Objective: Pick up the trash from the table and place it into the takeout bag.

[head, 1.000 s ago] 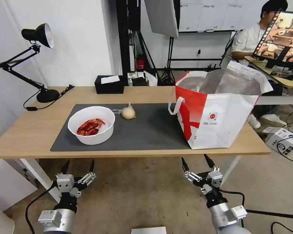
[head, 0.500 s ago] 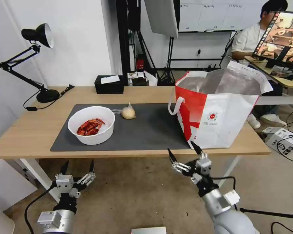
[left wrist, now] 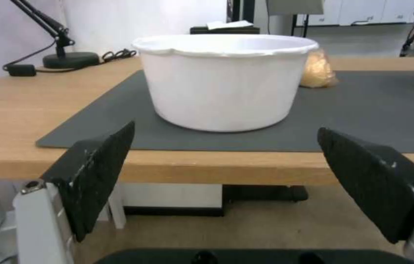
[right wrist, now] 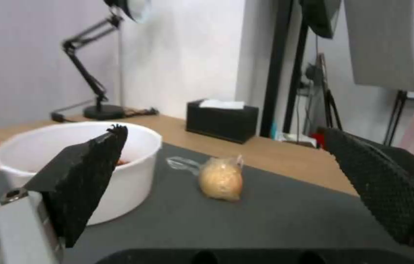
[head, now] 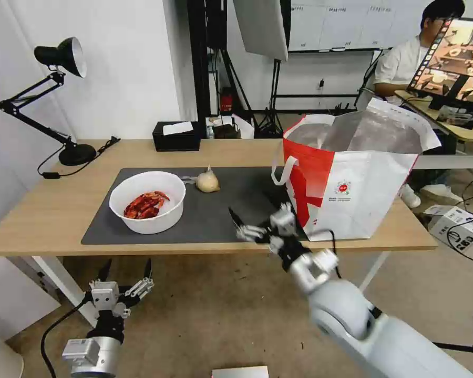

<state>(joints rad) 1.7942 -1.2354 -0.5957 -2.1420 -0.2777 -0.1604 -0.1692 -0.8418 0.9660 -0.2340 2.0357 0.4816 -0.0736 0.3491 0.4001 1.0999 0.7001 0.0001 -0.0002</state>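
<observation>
Hovering over the mat's (head: 215, 220) near edge, right end effector (head: 252, 218) spread.

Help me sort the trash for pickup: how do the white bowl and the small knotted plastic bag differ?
The white bowl is much larger than the knotted bag. The bowl is rigid and open-topped, showing red shells; the bag is soft, tied shut, with beige filling. The bowl sits toward the mat's left, the bag farther back, nearer its middle. Both rest on the grey mat, untouched.

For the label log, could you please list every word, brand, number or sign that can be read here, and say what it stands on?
No text can be read.
takeout bag: a small round red logo with tiny print beneath, too small to read.
monitor: pictures, no legible words.
white bowl, black tissue box: no markings visible.
</observation>
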